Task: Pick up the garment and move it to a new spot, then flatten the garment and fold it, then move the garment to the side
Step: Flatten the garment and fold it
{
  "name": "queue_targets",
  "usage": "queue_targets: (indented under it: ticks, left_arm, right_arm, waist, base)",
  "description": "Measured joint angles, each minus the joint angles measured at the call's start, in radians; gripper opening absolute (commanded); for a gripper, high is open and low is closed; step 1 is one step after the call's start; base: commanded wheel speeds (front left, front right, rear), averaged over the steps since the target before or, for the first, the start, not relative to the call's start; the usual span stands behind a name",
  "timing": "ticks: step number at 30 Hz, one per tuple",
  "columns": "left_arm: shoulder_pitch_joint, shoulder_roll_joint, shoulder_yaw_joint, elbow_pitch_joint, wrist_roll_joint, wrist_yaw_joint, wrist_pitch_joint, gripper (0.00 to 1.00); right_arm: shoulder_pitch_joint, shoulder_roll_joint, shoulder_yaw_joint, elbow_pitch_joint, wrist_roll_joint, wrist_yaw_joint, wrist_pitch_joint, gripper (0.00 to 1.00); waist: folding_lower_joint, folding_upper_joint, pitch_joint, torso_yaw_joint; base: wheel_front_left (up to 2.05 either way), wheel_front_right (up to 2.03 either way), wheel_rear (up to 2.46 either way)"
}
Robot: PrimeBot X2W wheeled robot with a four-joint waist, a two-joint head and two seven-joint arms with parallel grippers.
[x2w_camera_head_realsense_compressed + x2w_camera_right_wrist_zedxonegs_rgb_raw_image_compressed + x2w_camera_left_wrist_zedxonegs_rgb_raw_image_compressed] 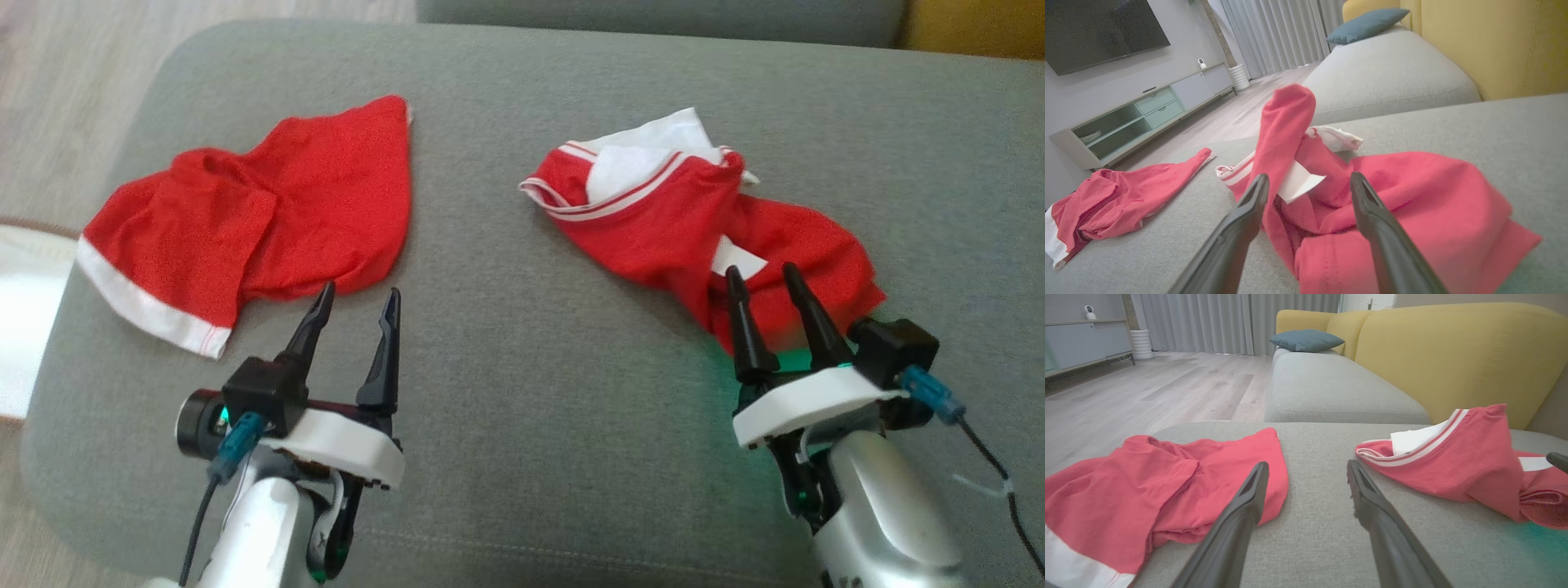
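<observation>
Two red garments lie on the grey sofa seat (531, 351). One garment (261, 212) with a white hem sits at the left, rumpled but fairly flat. The other garment (702, 237), with white striped trim and a white tag, is bunched up at the right. My left gripper (357, 296) stands open just in front of the left garment's near edge, holding nothing. In the left wrist view this garment (1147, 494) lies by the left finger. My right gripper (763, 278) is open, its tips over the near part of the right garment (1404, 212).
The seat's left edge drops to a pale wooden floor (57, 98). A yellow sofa back (1453, 351) and a blue cushion (1306, 339) stand beyond the seat. A TV stand (1139, 118) lines the far wall. Bare grey seat lies between the two garments.
</observation>
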Motion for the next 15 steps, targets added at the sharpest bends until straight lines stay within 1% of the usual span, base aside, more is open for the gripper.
queue_targets:
  ticks: [4, 10, 11, 12, 13, 15]
  left_arm:
    - [-0.001, 0.0, 0.001, 0.002, 0.0, 0.0, 0.0, 1.0]
    - [-0.001, 0.0, 0.001, 0.003, 0.0, 0.0, 0.0, 1.0]
    - [-0.001, 0.0, 0.001, 0.003, 0.0, 0.0, 0.0, 1.0]
    - [-0.001, 0.0, 0.001, 0.003, 0.0, 0.0, 0.0, 1.0]
    - [-0.001, 0.0, 0.001, 0.004, 0.0, 0.0, 0.0, 1.0]
    - [-0.001, 0.0, 0.002, 0.006, 0.0, 0.0, 0.0, 1.0]
  right_arm:
    - [-0.035, 0.0, -0.008, 0.055, 0.032, 0.0, 0.0, 1.0]
    - [-0.062, -0.001, 0.007, 0.1, 0.064, 0.0, -0.002, 1.0]
    - [-0.062, -0.001, 0.008, 0.106, 0.073, 0.0, -0.002, 0.76]
    - [-0.063, -0.001, 0.009, 0.111, 0.08, 0.0, -0.003, 0.14]
    - [-0.065, -0.001, 0.01, 0.114, 0.081, 0.0, -0.005, 0.0]
    - [-0.074, -0.001, 0.011, 0.115, 0.073, 0.0, -0.01, 0.0]
  waist:
    - [0.0, 0.0, 0.017, 0.027]
    - [0.0, 0.0, 0.03, 0.039]
    - [0.0, 0.0, 0.03, 0.039]
    - [0.0, 0.0, 0.031, 0.038]
    - [0.0, 0.0, 0.031, 0.036]
    - [0.0, 0.0, 0.031, 0.032]
  base:
    - [0.0, 0.0, 0.0]
    - [0.0, 0.0, 0.0]
    - [0.0, 0.0, 0.0]
    - [0.0, 0.0, 0.0]
    - [0.0, 0.0, 0.0]
    - [0.0, 0.0, 0.0]
